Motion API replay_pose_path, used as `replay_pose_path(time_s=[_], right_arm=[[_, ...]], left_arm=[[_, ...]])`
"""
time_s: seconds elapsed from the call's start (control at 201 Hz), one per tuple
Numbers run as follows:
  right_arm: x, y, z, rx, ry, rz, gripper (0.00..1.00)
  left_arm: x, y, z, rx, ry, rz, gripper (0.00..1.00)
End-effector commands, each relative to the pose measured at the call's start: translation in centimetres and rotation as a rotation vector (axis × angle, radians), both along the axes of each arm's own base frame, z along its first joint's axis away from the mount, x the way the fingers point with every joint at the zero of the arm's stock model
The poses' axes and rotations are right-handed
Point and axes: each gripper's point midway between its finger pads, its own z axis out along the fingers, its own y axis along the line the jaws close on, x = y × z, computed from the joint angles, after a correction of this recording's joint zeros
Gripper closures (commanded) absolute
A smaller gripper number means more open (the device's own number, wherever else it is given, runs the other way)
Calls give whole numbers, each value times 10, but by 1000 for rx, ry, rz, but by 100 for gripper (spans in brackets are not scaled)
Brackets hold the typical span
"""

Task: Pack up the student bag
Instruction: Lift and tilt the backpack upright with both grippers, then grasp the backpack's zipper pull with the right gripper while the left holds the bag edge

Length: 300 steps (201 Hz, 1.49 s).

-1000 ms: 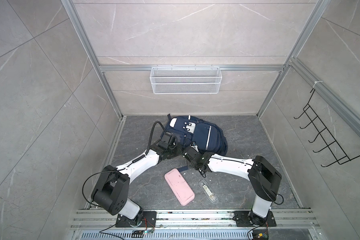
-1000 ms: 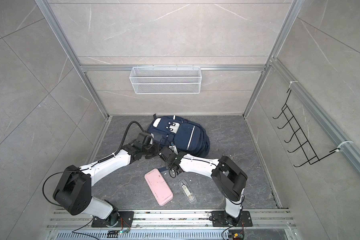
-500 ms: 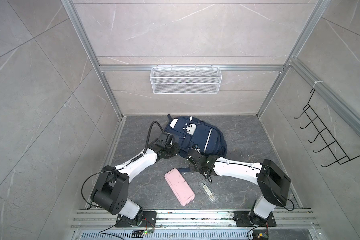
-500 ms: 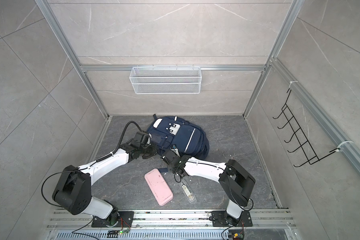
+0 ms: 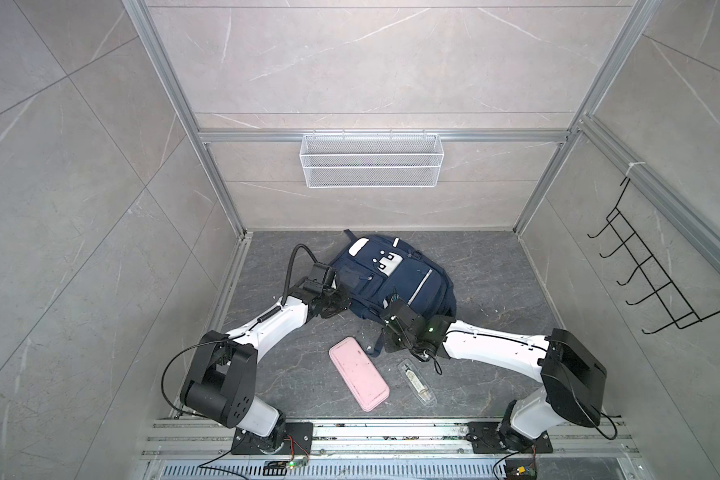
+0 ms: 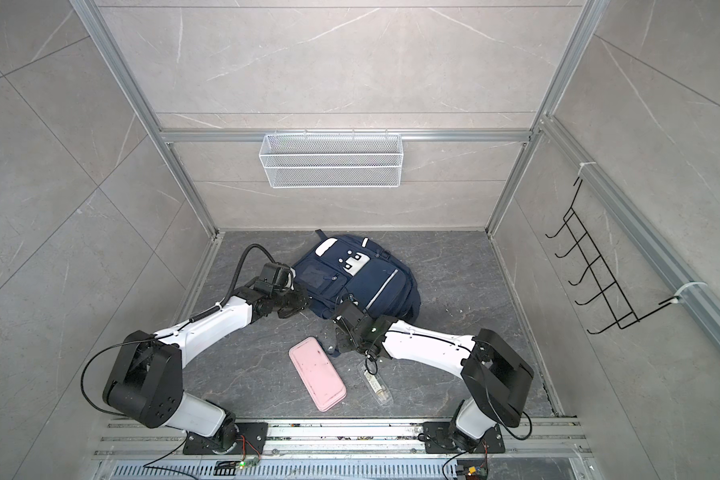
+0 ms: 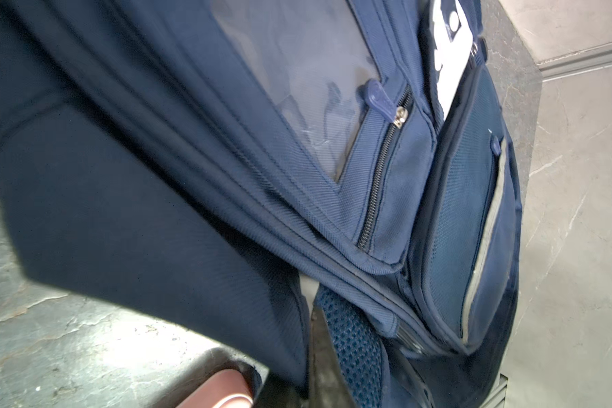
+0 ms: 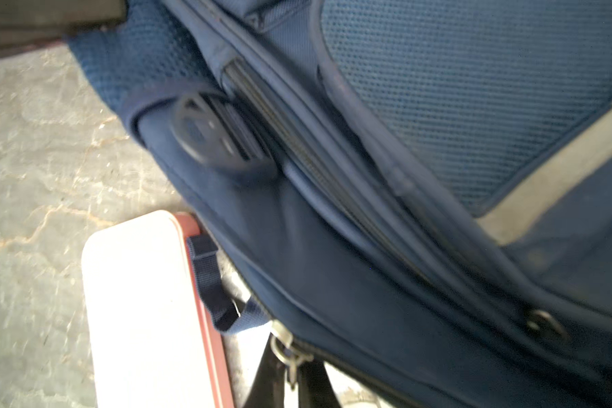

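The student bag [image 5: 408, 286] [image 6: 375, 286], navy with a white patch and silver stripes, lies flat at the back of the floor. At its left side my left gripper [image 5: 341, 305] [image 6: 304, 305] is shut on a flap of the bag's navy fabric [image 7: 269, 335], as the left wrist view shows. My right gripper [image 5: 387, 322] [image 6: 338, 324] is at the bag's near edge. In the right wrist view it [image 8: 292, 374] is shut on a metal zipper pull [image 8: 290, 353] below the bag's closed zipper line [image 8: 333, 169].
A pink flat case [image 5: 358, 374] [image 6: 316, 374] [image 8: 138, 311] lies on the dark floor just in front of the bag, with a clear plastic item [image 5: 416, 380] [image 6: 375, 384] beside it. A white wire basket [image 5: 371, 160] hangs on the back wall and black hooks [image 5: 649, 274] on the right wall.
The right arm's elbow has swung out to the right while its gripper stayed at the bag's near edge. The left gripper shifted slightly left with the fabric.
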Motion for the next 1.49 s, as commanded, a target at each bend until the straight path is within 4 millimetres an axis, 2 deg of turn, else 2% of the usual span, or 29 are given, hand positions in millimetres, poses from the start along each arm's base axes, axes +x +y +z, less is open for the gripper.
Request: replay_pose_path(time_s=[0.0,0.234,0.498,0.602,0.717,0.761,0.791,0.826,0.921,1.03,1.125,1.239,1.344,1.488], right_arm=[[-16,-14,-1,-19,39,40,100],[-17,-44,-15,-77,75,20,100],[-15,-84,-19,-140,85,-38,100],[-14,-86,-19,-138,85,-46,100],[-10,-70,-25,-106,109,-24,100],[-8,-63,-28,-98,122,-13,100],[-6,-58,-30,-93,129,-9,100],[-4,-52,-30,-81,132,-4,100],[1,-39,-32,-60,138,13,100],[2,-30,-31,-57,137,36,100],[0,-27,-28,-53,132,46,100],[-4,-27,-22,-45,126,51,100],[-5,-25,-16,-39,119,57,100],[-5,-23,-7,-34,109,64,100]], left_arm=[[29,32,15,45,-114,101,100],[46,52,9,31,-103,160,100],[84,72,0,-2,-93,221,100],[103,62,-2,-22,-84,178,97],[112,44,-3,-52,-50,106,91],[107,42,-1,-46,-54,102,83],[103,40,0,-38,-60,99,70],[95,39,1,-28,-63,94,61],[71,33,5,-16,-71,68,47],[38,29,9,10,-72,31,44],[9,8,8,19,-72,-33,44],[-22,-18,-3,53,-65,-90,42],[-34,-42,-9,18,-63,-120,42],[-37,-64,-17,-10,-35,-151,42]])
